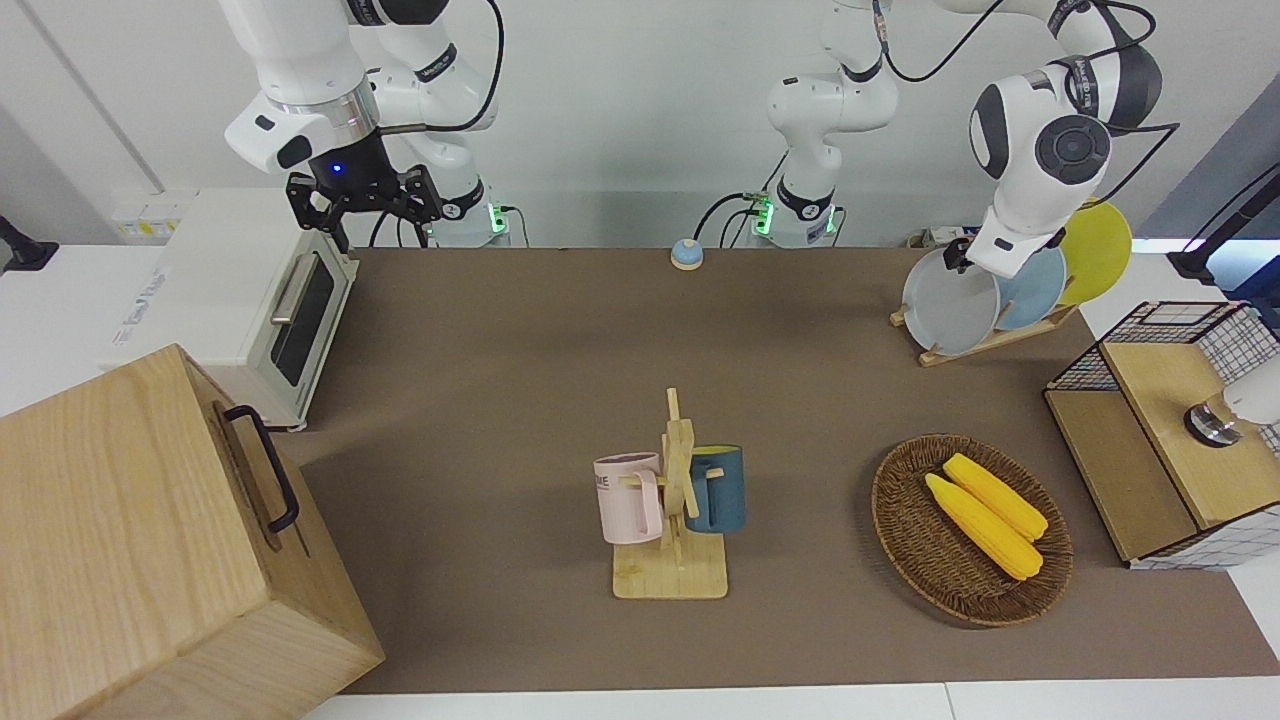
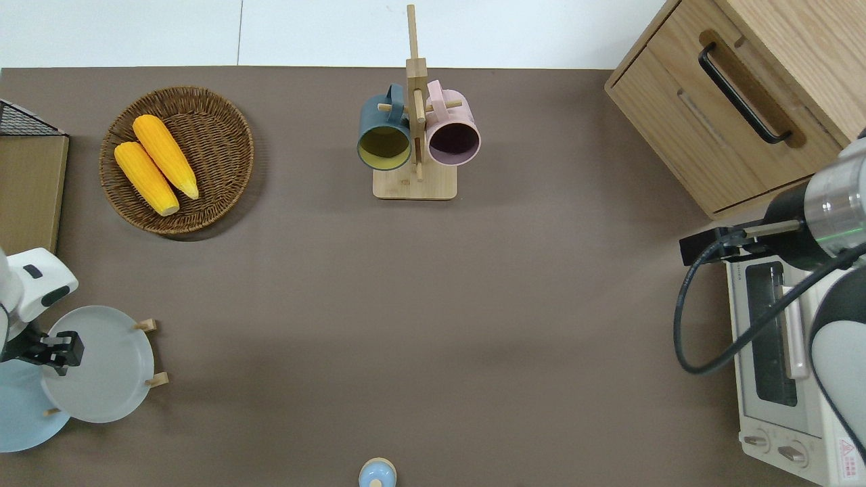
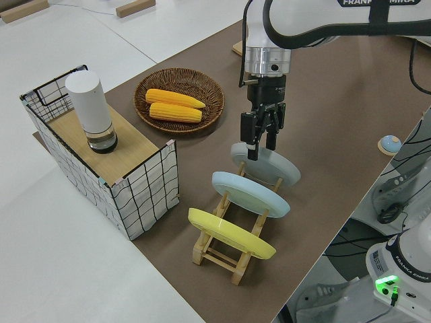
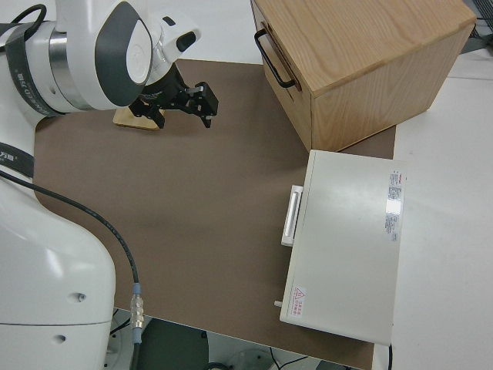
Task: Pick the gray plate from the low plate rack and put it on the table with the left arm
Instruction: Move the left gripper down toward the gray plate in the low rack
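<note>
The gray plate (image 1: 945,310) (image 2: 108,368) (image 3: 276,168) leans in the low plate rack (image 1: 985,342) (image 2: 157,380) (image 3: 232,259) at the left arm's end of the table (image 1: 520,350), in the slot toward the table's middle. My left gripper (image 1: 965,258) (image 2: 57,346) (image 3: 259,149) points down at the plate's upper rim. Its fingers are open, one on each side of the rim. A light blue plate (image 1: 1035,290) (image 3: 249,192) and a yellow plate (image 1: 1100,250) (image 3: 229,232) stand in the other slots. My right arm is parked, its gripper (image 1: 365,200) open.
A wicker basket (image 1: 970,530) with two corn cobs and a wire crate (image 1: 1170,430) lie farther from the robots than the rack. A mug stand (image 1: 672,500) stands mid-table. A toaster oven (image 1: 260,300) and wooden cabinet (image 1: 150,540) are at the right arm's end.
</note>
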`<state>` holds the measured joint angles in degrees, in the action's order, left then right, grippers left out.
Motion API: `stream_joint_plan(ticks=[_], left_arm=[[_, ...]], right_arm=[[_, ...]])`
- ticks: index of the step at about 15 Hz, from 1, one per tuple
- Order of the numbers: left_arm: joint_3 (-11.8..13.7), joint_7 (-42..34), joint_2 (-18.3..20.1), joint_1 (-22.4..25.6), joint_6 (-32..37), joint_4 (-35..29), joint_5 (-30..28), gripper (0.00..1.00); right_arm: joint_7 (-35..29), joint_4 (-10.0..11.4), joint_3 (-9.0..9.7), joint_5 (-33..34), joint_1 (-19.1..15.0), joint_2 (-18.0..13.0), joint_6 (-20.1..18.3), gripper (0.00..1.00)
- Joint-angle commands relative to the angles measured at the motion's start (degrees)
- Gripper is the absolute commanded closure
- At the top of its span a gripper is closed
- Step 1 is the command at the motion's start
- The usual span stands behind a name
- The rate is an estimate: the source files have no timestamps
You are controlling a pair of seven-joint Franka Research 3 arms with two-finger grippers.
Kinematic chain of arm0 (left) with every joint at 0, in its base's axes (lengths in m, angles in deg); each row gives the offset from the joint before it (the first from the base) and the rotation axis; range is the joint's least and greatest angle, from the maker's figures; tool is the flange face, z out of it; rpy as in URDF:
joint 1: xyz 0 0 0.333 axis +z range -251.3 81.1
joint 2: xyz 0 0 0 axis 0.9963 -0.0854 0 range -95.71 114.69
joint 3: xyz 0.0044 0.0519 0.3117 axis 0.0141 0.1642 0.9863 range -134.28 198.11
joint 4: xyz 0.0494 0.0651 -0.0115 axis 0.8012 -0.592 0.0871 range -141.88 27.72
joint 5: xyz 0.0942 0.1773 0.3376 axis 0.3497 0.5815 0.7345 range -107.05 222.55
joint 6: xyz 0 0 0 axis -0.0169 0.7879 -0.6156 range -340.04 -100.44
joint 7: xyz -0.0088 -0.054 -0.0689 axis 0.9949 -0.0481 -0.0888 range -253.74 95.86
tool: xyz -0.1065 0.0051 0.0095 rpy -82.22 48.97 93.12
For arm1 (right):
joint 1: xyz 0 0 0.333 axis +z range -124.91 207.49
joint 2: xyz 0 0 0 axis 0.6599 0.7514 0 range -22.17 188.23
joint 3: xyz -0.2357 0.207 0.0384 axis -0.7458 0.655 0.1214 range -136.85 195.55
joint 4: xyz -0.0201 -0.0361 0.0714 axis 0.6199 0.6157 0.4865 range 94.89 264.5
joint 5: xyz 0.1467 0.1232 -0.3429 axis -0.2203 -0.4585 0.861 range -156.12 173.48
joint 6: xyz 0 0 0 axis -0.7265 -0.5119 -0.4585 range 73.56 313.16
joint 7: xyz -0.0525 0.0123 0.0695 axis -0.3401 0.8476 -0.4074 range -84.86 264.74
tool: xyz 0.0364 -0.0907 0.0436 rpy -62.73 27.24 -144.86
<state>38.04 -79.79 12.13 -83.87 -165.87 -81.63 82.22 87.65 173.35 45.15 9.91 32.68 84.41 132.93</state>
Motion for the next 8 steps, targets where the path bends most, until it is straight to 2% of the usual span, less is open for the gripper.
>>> stream_joint_plan(ticks=[1,2,3,6,8], left_arm=[[2.0,-0.4,0.0,0.1,-3.0,-0.7,1.3,0.62],[2.2,-0.1,-0.3,0.0,-3.0,-0.7,1.2,0.78],[2.2,0.1,-0.3,0.0,-3.0,-0.7,1.2,0.86],[2.2,0.4,-0.4,-0.1,-3.1,-0.9,0.6,0.98],[2.2,0.4,-0.5,-0.2,-3.2,-1.0,0.3,1.0]], right_arm=[[-0.7,-0.5,0.98,0.1,-1.1,-0.1,-0.8,0.017],[-0.7,-0.5,0.98,0.1,-1.1,-0.2,-0.8,0.017],[-0.7,-0.5,0.98,0.1,-1.1,-0.2,-0.8,0.017],[-0.7,-0.5,0.98,0.1,-1.1,-0.2,-0.8,0.017],[-0.7,-0.5,0.98,0.1,-1.1,-0.2,-0.8,0.017]])
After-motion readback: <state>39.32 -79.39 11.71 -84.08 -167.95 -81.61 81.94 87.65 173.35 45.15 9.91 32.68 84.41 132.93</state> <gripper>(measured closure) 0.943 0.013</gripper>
